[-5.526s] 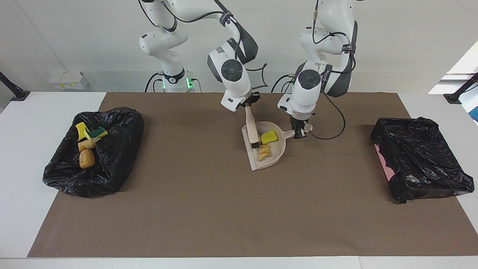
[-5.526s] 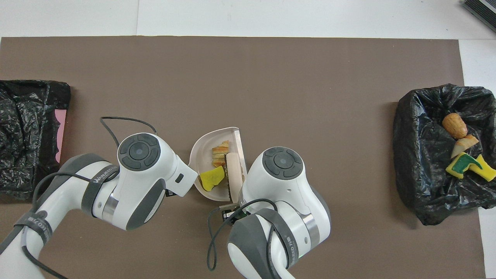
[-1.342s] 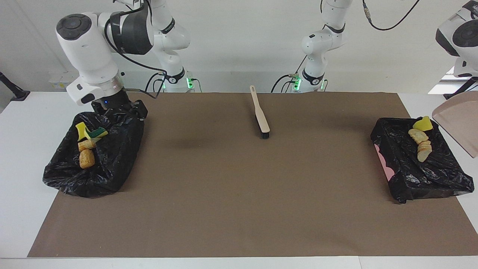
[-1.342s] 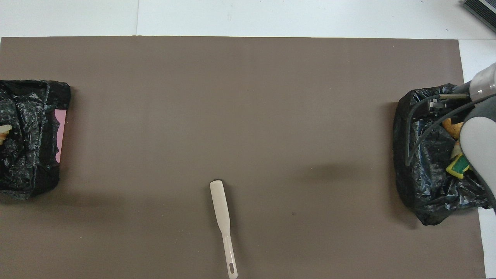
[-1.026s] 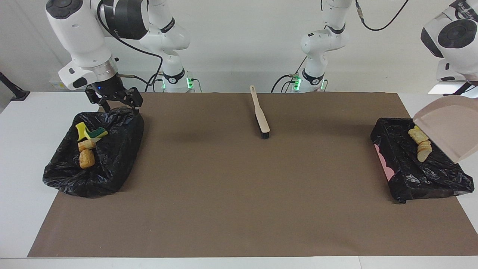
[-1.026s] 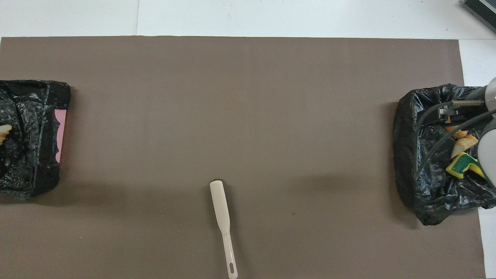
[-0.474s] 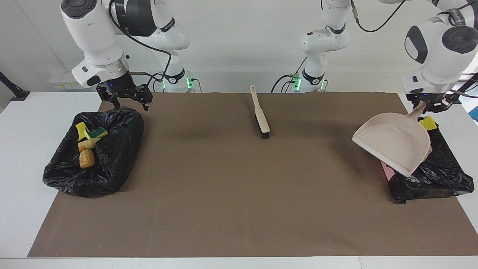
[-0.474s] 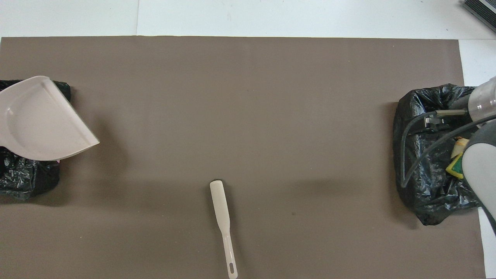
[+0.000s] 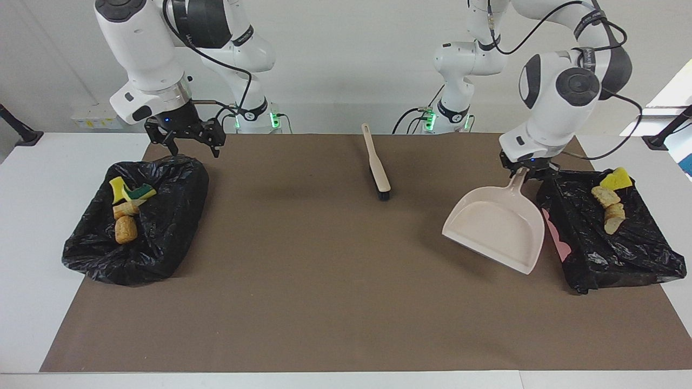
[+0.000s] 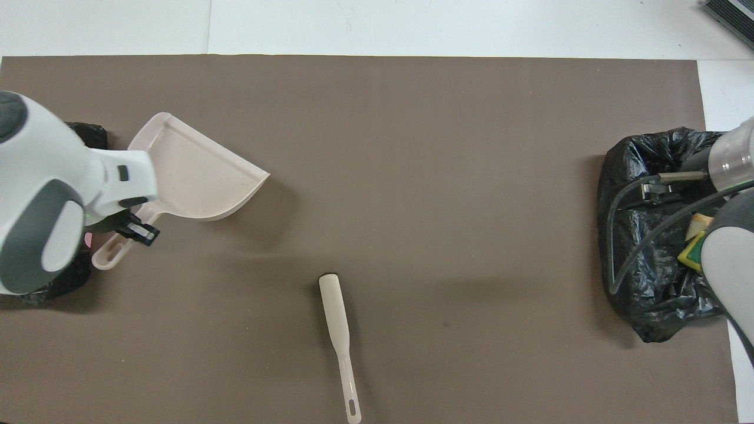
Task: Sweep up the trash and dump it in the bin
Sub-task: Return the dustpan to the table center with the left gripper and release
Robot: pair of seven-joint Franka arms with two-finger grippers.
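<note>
Left claw (image 9: 526, 172) clamped on dustpan (image 9: 500, 227) handle, mouth tilted away from robots. Right claw (image 9: 186, 141) spread wide, empty, above bin (image 9: 162, 227) holding trash (image 9: 126, 229).

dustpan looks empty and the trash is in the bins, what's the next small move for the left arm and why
Probably lower the dustpan onto the brown mat near the brush in the middle and let go. The left gripper is shut on its handle, the pan is empty, and no scraps lie on the mat. The right gripper hangs open over the bin at the right arm's end.
</note>
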